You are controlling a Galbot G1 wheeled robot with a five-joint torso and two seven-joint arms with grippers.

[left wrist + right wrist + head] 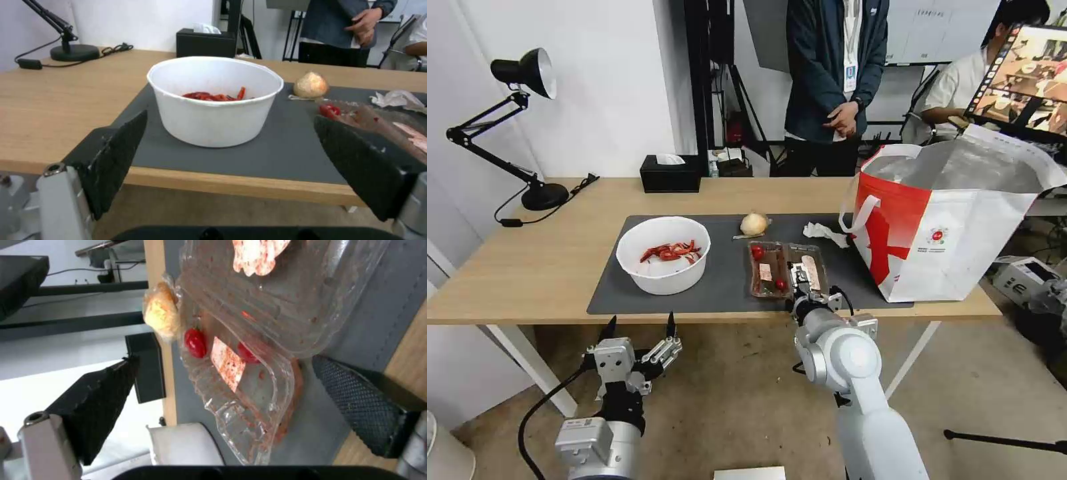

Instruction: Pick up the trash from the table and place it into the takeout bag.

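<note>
Light wood runs the length of the surface (554, 267) in the head view, with a large dark grey rectangular mat (727, 280) as the landmark for all else. On the mat's left half stands the white round bowl of red peel scraps (664, 254); near the mat's front edge, right of middle, lies the clear plastic two-part tray with food bits (788, 269), its long axis running across the mat. Behind the tray sit the beige wrapped ball (754, 224) and the crumpled white tissue (825, 233). The boxy white-and-red takeout bag with silver foil lining (947, 220) stands open on the mat's right end. The right hand (798, 275) reaches over the mat's front edge at the tray's right part, clearly the nearer arm. The left hand (639, 327) hangs below the front edge, short of the mat, fingers spread.

From the left wrist, the released left hand (227, 160) faces the bowl (213, 110) straight ahead, with the mat's front strip between them.

From the right wrist, the right hand (222, 400) is spread wide, one black pad above the mat and the other low beside the tray (258, 350), bracketing its near rim without gripping. The rim lies directly ahead between the fingers, so closing there looks like the move in hand.
</note>
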